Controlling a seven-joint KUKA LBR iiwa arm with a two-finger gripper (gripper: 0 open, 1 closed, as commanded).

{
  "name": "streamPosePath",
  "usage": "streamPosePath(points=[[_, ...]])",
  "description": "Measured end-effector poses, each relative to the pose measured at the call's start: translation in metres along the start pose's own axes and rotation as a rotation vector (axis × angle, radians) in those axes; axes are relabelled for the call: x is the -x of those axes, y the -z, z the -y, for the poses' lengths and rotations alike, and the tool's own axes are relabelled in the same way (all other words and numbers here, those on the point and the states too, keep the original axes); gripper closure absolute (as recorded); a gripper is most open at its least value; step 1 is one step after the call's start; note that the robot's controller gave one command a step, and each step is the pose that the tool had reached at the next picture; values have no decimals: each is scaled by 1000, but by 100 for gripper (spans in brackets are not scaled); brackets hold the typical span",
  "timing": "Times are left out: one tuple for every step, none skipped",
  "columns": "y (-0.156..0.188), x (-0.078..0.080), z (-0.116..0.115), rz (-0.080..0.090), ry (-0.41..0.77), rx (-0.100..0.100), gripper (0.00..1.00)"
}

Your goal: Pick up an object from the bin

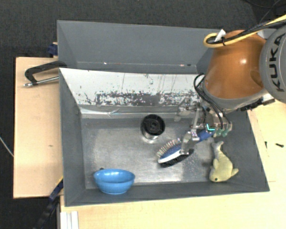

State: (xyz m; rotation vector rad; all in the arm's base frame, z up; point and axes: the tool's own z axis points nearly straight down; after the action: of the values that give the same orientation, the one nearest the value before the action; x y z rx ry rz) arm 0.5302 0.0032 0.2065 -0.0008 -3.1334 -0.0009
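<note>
My gripper [194,133] hangs low at the right of the bin floor, under the orange cover. Its tip is right over the blue handle of a scrubbing brush [171,152], which has white bristles and a black base and lies slanted in the middle right. Whether the gripper touches the handle I cannot tell. A yellow soft toy fish [221,168] lies just right of the brush, near the front right corner. A black round cap-like thing [152,126] stands left of the gripper, near the back wall.
A blue bowl [114,180] sits at the front left corner. The bin's sloped walls close in on all sides, and the arm with its cables covers the back right corner.
</note>
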Motion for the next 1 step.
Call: streamPosePath(points=[[-137,-14,25,15,157,0,0]])
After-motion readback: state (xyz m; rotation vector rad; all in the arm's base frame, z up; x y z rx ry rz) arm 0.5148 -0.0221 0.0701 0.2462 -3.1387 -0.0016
